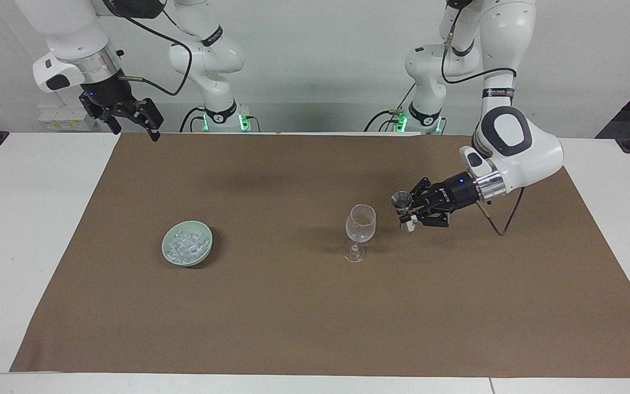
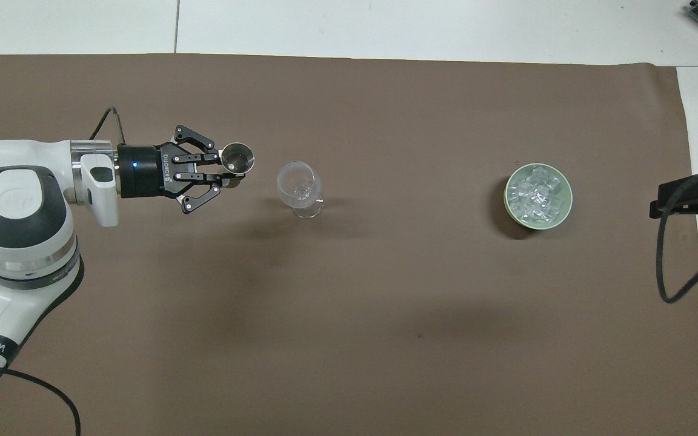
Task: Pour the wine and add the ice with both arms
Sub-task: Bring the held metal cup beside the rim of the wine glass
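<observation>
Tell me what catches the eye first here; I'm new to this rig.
The left gripper holds a small metal jigger upright in the air, beside the wine glass standing mid-mat. Toward the right arm's end sits a green bowl heaped with ice. The right gripper waits raised over the mat's edge, jaws open.

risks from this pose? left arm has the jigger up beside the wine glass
1. The left gripper holds the jigger only at its narrow waist; tilting to pour, it might twist or slip.
2. The wine glass is tall on a small foot; a bump from the jigger could topple it.
</observation>
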Motion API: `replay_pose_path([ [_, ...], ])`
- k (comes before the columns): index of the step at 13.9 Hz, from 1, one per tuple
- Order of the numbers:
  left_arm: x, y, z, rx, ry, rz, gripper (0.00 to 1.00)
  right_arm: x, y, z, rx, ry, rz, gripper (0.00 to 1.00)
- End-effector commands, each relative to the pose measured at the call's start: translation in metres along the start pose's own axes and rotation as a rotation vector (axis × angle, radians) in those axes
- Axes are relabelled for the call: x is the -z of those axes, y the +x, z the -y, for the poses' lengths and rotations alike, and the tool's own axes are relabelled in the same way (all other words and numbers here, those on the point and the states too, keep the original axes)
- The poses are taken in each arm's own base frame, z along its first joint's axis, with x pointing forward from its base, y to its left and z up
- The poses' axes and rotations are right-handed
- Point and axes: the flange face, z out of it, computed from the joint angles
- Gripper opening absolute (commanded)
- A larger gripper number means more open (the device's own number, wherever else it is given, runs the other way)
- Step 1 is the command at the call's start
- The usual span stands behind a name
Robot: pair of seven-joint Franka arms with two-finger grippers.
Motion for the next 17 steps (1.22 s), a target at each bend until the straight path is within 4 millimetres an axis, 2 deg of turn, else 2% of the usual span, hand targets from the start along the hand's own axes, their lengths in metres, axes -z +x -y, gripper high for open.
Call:
replay_pose_path([
  [1,0.009,0.008,-0.003,0.019,0.013,0.031,0.06,0.001,-0.008,-0.005,0.009,0.020,0.011,1.00],
  [6,0.006,0.026,0.001,0.028,0.003,0.084,0.06,0.002,-0.007,-0.005,0.009,0.021,0.008,1.00],
  [9,-0.002,0.024,0.002,0.029,0.006,0.092,0.05,0.003,-0.005,-0.004,0.011,0.020,0.004,1.00],
  [11,-0.006,0.030,0.002,0.025,0.013,0.107,0.05,0.003,-0.004,-0.002,0.015,0.020,-0.004,1.00],
  [14,-0.010,0.051,0.005,0.030,-0.007,0.175,0.05,0.003,-0.004,-0.001,0.017,0.021,-0.006,1.00],
  [17,-0.018,0.056,0.003,0.019,0.001,0.187,0.05,0.003,-0.005,-0.001,0.015,0.023,-0.011,1.00],
])
